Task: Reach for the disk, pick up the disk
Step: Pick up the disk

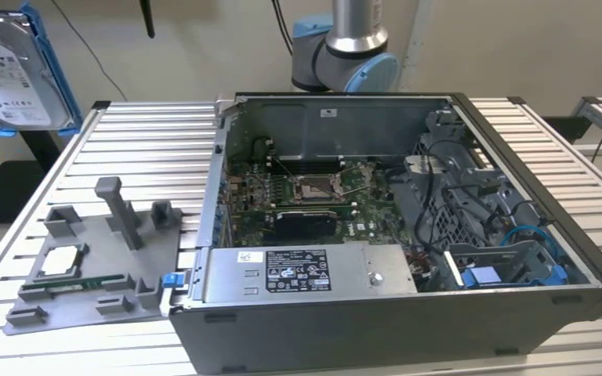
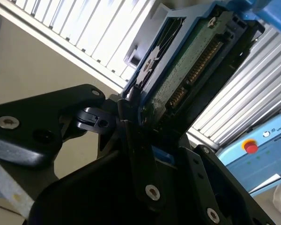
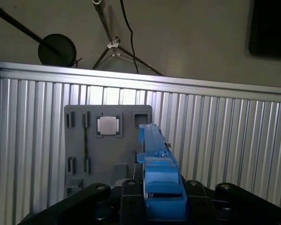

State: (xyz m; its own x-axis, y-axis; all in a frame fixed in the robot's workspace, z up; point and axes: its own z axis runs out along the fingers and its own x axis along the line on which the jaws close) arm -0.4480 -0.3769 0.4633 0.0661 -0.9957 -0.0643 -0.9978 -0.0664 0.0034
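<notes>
The disk [image 1: 13,70], a silver hard drive with a white label in a bright blue frame, hangs upright high above the table at the exterior view's left, over the grey fixture tray [image 1: 92,266]. In the second wrist view my gripper [image 2: 140,115] is shut on the disk's [image 2: 187,70] blue frame, with the green circuit board facing the camera. In the first wrist view the disk [image 3: 154,145] stands edge-on between my black fingers [image 3: 131,190], above the tray [image 3: 79,140].
An open computer case [image 1: 385,235] fills the middle of the ribbed metal table [image 1: 144,141], with a fixed blue bracket [image 1: 489,276] inside. The tray carries a small silver chip [image 1: 60,258] and upright pegs [image 1: 118,207]. The arm's base [image 1: 343,55] stands behind the case.
</notes>
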